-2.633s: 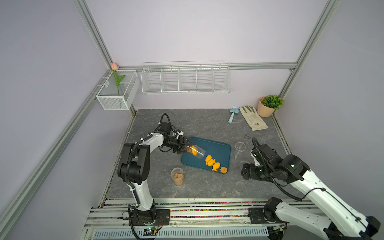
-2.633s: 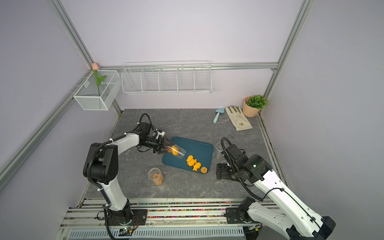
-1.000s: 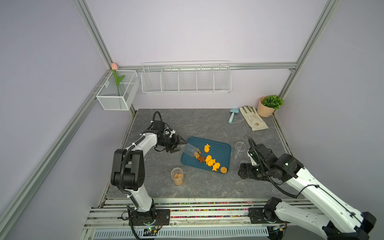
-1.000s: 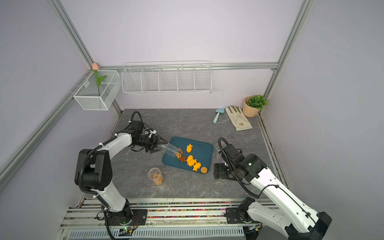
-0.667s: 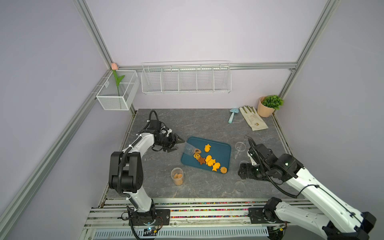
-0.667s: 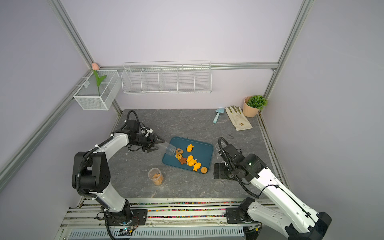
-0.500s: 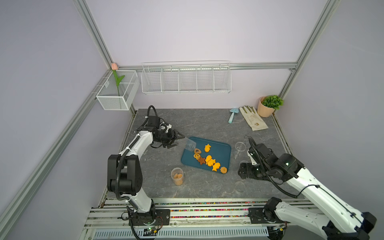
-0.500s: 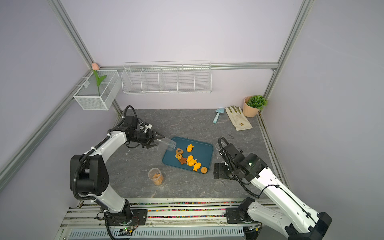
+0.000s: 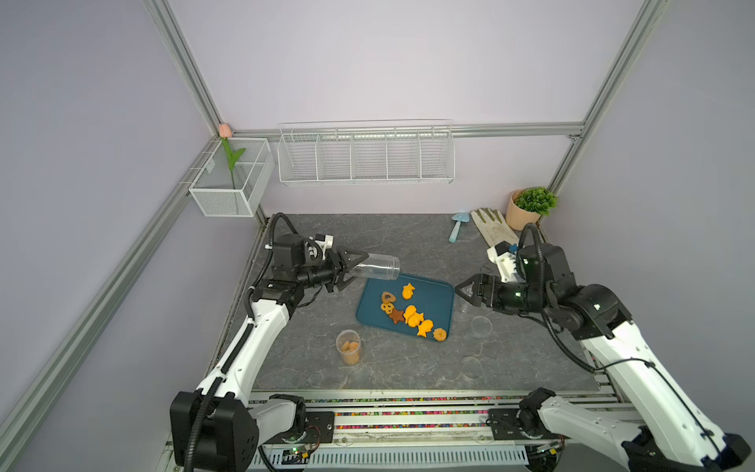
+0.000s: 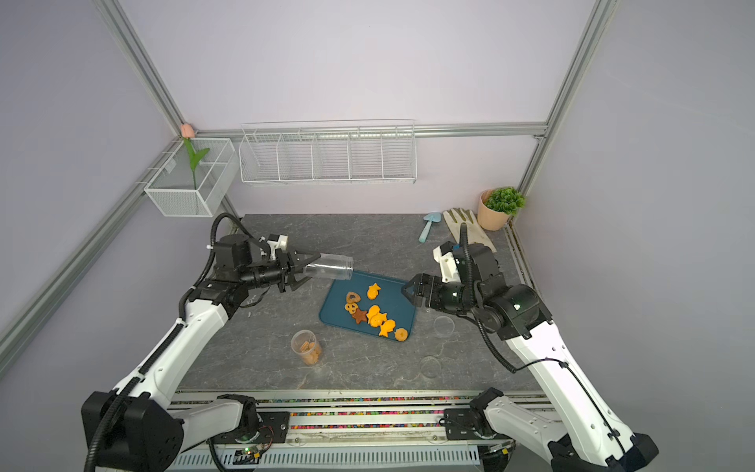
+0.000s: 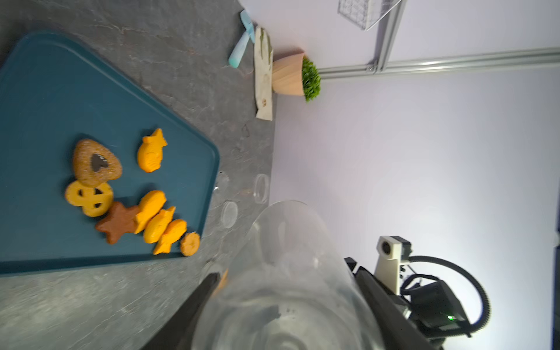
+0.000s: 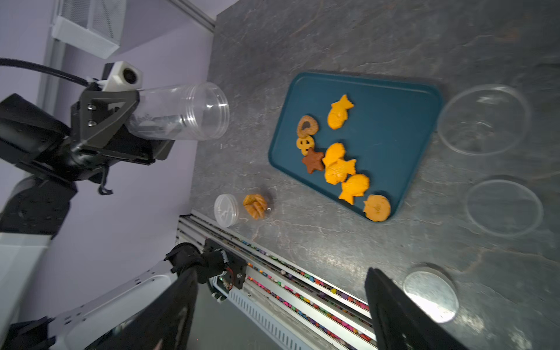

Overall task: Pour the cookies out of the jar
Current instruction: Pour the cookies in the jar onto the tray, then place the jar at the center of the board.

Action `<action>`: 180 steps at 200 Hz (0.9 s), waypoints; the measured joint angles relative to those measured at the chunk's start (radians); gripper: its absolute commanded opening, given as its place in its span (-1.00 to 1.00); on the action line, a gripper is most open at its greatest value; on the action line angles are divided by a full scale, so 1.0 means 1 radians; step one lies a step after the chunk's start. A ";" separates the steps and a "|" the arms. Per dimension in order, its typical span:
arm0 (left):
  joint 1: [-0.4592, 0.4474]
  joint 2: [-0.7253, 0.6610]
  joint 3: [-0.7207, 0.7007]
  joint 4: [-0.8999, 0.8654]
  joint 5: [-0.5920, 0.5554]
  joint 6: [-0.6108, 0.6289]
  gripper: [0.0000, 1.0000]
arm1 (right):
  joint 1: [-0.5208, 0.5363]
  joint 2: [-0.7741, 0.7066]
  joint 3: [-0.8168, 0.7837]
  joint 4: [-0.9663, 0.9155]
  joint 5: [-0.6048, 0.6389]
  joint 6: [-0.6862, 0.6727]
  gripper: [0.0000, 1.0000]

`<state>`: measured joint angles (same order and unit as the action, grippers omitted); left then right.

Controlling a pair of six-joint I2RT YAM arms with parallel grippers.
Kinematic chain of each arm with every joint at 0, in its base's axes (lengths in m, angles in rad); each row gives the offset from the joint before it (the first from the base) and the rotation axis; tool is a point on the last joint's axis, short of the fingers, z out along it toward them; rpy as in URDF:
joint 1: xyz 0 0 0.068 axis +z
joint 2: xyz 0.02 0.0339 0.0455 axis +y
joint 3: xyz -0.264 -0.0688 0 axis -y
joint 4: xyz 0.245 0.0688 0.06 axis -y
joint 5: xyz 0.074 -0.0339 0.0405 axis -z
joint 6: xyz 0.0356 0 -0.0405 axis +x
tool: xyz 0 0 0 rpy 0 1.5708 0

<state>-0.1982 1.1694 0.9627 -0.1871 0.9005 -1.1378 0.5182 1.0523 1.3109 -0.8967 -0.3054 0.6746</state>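
Gripping the clear jar at its closed end, the left gripper had its jaws clamped on the base. It held the vessel on its side above the table, mouth facing the teal tray. This attitude suited letting the contents slide onto the tray rather than the table. No cookie was visible inside the jar.

The cookies lay on the tray, most in a touching row and one fish apart. The right gripper was just beside the tray edge opposite the jar, jaws spread with nothing between them, moving up and in, probably to take hold of the jar.

A second jar containing biscuits stood on the table near the tray. Loose clear lids lay on the other side of the tray. No brand, label or legible writing was found on any item.
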 measured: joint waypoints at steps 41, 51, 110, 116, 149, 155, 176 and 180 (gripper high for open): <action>-0.032 -0.127 -0.124 0.255 -0.003 -0.271 0.34 | 0.000 0.063 -0.022 0.220 -0.170 0.074 0.77; -0.040 -0.146 -0.143 0.302 -0.007 -0.322 0.35 | 0.000 0.068 -0.028 0.270 -0.199 0.095 0.77; -0.112 -0.166 -0.155 0.442 -0.029 -0.453 0.35 | 0.012 0.151 -0.028 0.480 -0.313 0.186 0.77; -0.124 -0.164 -0.155 0.454 -0.033 -0.460 0.35 | 0.017 0.164 -0.027 0.500 -0.323 0.195 0.77; -0.164 -0.134 -0.156 0.501 -0.081 -0.486 0.35 | 0.036 0.224 0.006 0.538 -0.357 0.217 0.76; -0.165 -0.129 -0.156 0.505 -0.085 -0.489 0.35 | 0.039 0.228 0.011 0.544 -0.360 0.219 0.77; -0.200 -0.114 -0.156 0.521 -0.072 -0.493 0.35 | 0.080 0.245 0.029 0.573 -0.377 0.224 0.77; -0.204 -0.114 -0.156 0.523 -0.069 -0.493 0.35 | 0.089 0.247 0.030 0.577 -0.379 0.225 0.77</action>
<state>-0.4023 1.0557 0.8070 0.3359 0.8310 -1.6306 0.6075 1.2991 1.3411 -0.3195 -0.6842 0.8997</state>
